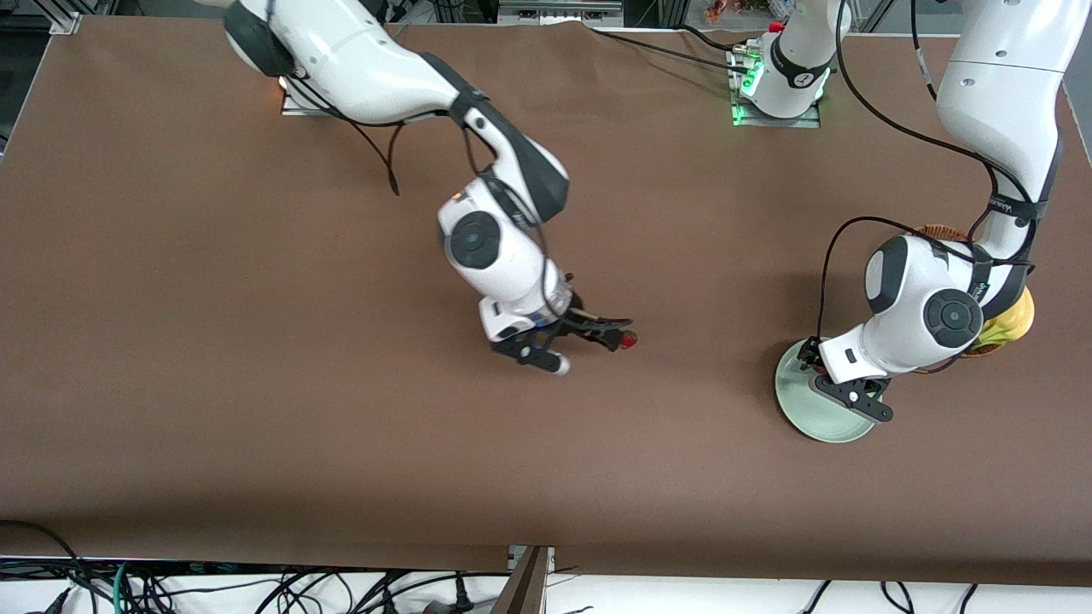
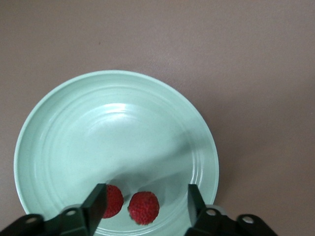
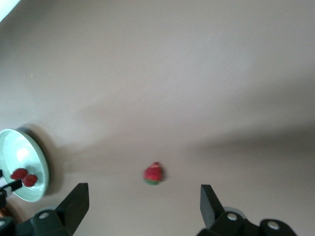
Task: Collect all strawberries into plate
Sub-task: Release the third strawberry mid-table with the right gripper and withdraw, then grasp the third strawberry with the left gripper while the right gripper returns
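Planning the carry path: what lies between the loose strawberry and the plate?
Only bare tabletop between strawberry and plate, seen in the right wrist view.

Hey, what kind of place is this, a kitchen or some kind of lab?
Most likely a robotics lab, not a kitchen: two white robot arms are bolted to a brown-covered table, loose cables trail along its edge, and the only tableware is a fruit basket and a plate with strawberries.

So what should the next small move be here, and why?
Probably the left gripper should move over to the last strawberry while the right gripper moves away. The right gripper's jaws are open above that berry, which lies on the table. The other two berries already sit in the plate, under the open left gripper.
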You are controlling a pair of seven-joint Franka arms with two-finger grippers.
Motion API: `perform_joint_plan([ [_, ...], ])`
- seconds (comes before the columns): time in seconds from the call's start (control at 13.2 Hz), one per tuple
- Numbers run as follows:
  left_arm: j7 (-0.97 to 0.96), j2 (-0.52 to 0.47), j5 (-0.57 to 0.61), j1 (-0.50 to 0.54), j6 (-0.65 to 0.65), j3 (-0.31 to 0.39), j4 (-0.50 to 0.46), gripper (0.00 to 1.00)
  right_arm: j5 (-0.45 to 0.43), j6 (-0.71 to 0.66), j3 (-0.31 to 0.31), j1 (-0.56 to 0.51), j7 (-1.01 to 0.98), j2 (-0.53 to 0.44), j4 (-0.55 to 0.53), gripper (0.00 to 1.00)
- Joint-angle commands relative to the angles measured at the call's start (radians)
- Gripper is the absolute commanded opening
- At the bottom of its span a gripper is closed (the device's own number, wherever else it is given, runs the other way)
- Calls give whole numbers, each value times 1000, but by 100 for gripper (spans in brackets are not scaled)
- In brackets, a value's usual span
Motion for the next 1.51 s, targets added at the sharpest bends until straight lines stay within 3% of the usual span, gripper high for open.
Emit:
perform_joint_plan([
  [0.0,-36,-20,-65,3,-32,-48,14,100,-13,-175,16,-117,-205,-179,-169,100],
  [0.23,-261,-32,-79,0,-80,-109,10,100,-23,-366,14,-300,-495,-413,-395,100],
  [0.38,-492,-41,-77,-23,-89,-161,4,100,-120,-527,14,-406,-673,-506,-432,100],
  [0.53,-680,-38,-70,-100,-86,-166,5,100,-190,-628,11,-483,-778,-582,-435,100],
  [0.83,-947,3,-18,-282,-8,-158,8,100,-283,-672,-58,-510,-884,-772,-541,100],
  [0.98,-1025,51,15,-319,73,-158,13,100,-344,-675,-61,-523,-910,-839,-585,100],
  [1.29,-1033,115,128,-333,130,-157,13,100,-333,-750,-61,-524,-907,-901,-602,100],
  [1.44,-1033,118,133,-342,132,-155,23,66,-330,-765,-64,-527,-914,-938,-596,100],
])
